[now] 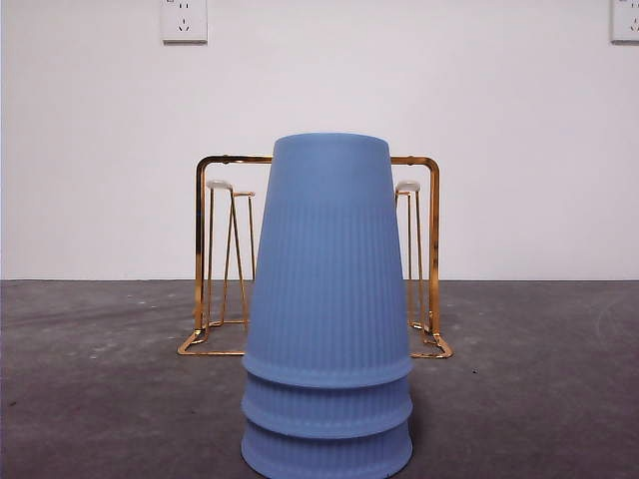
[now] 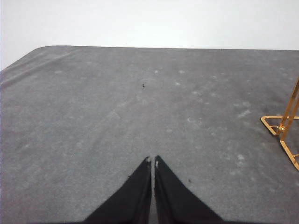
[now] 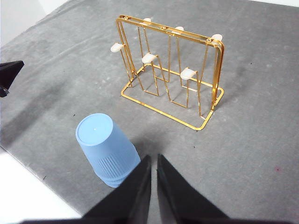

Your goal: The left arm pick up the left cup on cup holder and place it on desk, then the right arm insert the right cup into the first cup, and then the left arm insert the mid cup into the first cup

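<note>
Three blue ribbed cups (image 1: 327, 329) stand nested upside down in one stack on the dark grey desk (image 1: 110, 399), in front of the gold wire cup holder (image 1: 205, 249). The stack also shows in the right wrist view (image 3: 106, 149), near the desk's edge. The cup holder (image 3: 173, 74) holds no cups; its white-tipped pegs are bare. My right gripper (image 3: 153, 158) is shut and empty, above the desk beside the stack. My left gripper (image 2: 153, 161) is shut and empty over bare desk (image 2: 117, 112), with a corner of the cup holder (image 2: 285, 126) off to one side.
A white wall with two sockets (image 1: 184, 20) stands behind the desk. The other arm's black tip (image 3: 9, 74) shows at the side of the right wrist view. The desk's edge (image 3: 28, 168) runs close to the cup stack.
</note>
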Tool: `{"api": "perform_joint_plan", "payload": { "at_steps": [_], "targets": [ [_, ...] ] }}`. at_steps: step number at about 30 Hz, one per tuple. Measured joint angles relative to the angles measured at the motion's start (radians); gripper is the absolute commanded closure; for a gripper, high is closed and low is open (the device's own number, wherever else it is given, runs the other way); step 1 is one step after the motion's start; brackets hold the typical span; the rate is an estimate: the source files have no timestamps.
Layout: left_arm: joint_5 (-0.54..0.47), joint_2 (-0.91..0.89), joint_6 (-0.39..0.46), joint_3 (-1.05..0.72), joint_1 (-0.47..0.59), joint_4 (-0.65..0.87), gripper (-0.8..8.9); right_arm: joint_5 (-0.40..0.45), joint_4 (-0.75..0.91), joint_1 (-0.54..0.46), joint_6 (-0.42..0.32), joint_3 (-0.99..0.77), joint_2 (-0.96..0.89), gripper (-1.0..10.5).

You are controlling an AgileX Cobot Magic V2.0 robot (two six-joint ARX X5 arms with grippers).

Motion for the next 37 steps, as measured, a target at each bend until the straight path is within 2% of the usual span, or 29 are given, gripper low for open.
{"api": "perform_joint_plan", "payload": {
  "at_steps": [17,18,20,22,26,31,34,37],
  "targets": [
    [0.0,0.0,0.017,0.0,0.0,0.0,8.06,0.003,0.005,0.0,0.0,-0.002,0.0,9.3],
    [0.0,0.0,0.017,0.0,0.0,0.0,8.06,0.023,0.017,-0.001,0.0,-0.006,-0.002,9.3],
    [0.0,0.0,0.017,0.0,0.0,0.0,8.06,0.132,0.042,-0.039,-0.005,-0.025,-0.017,9.3],
    [0.0,0.0,0.017,0.0,0.0,0.0,8.06,0.219,0.081,-0.124,-0.016,-0.065,-0.045,9.3],
    [0.0,0.0,0.017,0.0,0.0,0.0,8.06,0.216,0.252,-0.344,-0.034,-0.226,-0.14,9.3],
    [0.0,0.0,0.017,0.0,0.0,0.0,8.06,0.023,0.601,-0.663,-0.125,-0.544,-0.296,9.3],
    [0.0,0.0,0.017,0.0,0.0,0.0,8.06,-0.117,0.768,-0.818,-0.171,-0.721,-0.376,9.3],
    [0.0,0.0,0.017,0.0,0.0,0.0,8.06,-0.196,0.853,-0.932,-0.222,-0.849,-0.438,9.3]
  ]
}}
